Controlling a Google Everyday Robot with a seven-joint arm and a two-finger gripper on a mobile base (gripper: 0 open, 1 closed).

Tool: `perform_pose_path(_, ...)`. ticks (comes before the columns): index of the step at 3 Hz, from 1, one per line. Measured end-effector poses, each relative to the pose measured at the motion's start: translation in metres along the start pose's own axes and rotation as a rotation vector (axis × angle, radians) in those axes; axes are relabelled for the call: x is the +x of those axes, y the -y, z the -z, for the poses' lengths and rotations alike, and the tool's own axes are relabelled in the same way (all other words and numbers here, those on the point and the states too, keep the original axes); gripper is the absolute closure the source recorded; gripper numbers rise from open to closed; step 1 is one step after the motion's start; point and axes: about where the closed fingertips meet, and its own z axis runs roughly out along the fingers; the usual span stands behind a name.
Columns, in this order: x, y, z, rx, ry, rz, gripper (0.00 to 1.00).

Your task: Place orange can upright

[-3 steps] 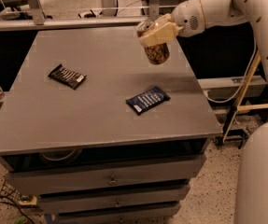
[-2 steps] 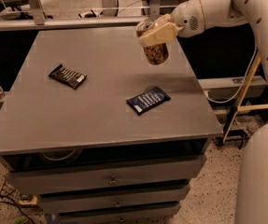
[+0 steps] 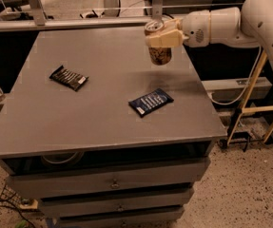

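The orange can [image 3: 160, 54] is a small shiny orange-gold can with pale mottling and a silver top rim. It hangs upright above the far right part of the grey table [image 3: 98, 113]. My gripper [image 3: 159, 38] reaches in from the right on a white arm [image 3: 221, 26] and is shut on the orange can's upper half. The can's bottom is clear of the tabletop.
A dark snack wrapper [image 3: 68, 78] lies at the left middle of the table. A blue wrapper [image 3: 151, 102] lies right of centre, in front of the can. Drawers [image 3: 112, 184] sit under the tabletop. A yellow stand [image 3: 252, 108] is at the right.
The gripper and can have barely moved; the can seems slightly more upright and a little lower than a second ago.
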Motion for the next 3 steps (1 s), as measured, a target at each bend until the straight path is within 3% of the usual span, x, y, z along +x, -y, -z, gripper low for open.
perform_pose_path(1,0.006,0.012,0.005,0.060,0.083,0.010,1.00)
perform_pose_path(3,0.032,0.026,0.000,0.095,0.203,-0.072,1.00)
